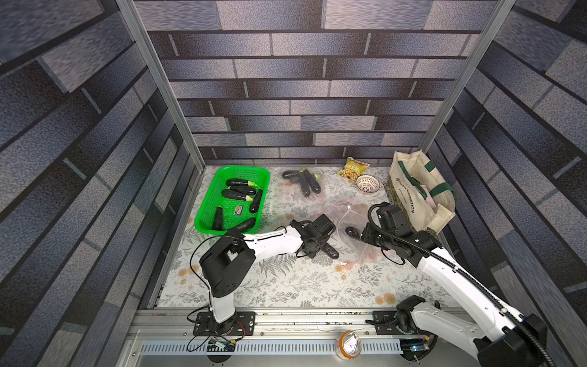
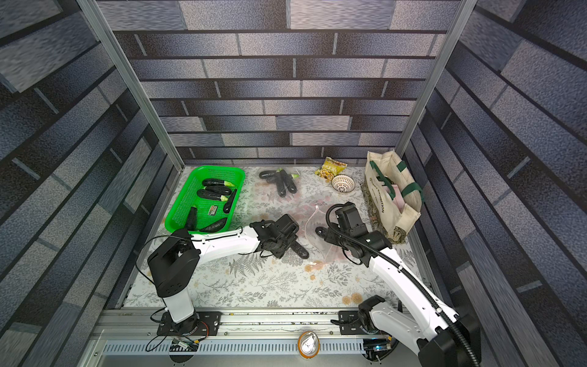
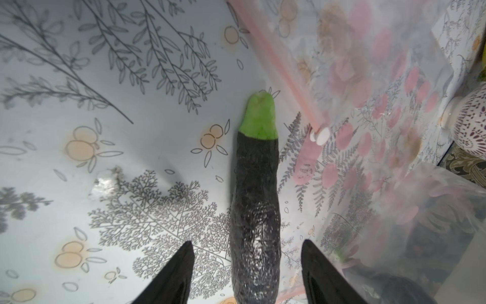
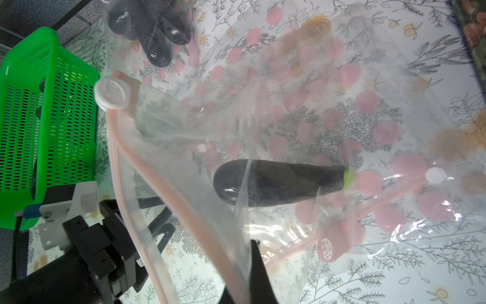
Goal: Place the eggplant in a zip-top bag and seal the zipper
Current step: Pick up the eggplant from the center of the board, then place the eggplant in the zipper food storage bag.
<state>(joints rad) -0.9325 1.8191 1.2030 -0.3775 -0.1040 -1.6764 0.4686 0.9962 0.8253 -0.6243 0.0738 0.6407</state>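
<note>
Left tool (image 3: 246, 242) stood spread astride the eggplant (image 3: 256, 197) on the counter (image 3: 79, 184) — no contact. Right tool (image 4: 251, 252), pressed together, pinched the zip-top bag (image 4: 289, 118)'s open rim nearby.

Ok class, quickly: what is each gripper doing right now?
Left gripper: jaws open, straddling the eggplant, not gripping it.
Right gripper: jaws shut on the edge of the zip-top bag.

Grey brick-print walls (image 1: 301, 95) w/ alu posts (image 1: 163, 85), floral-print tabletop (image 1: 301, 286) below.
</note>
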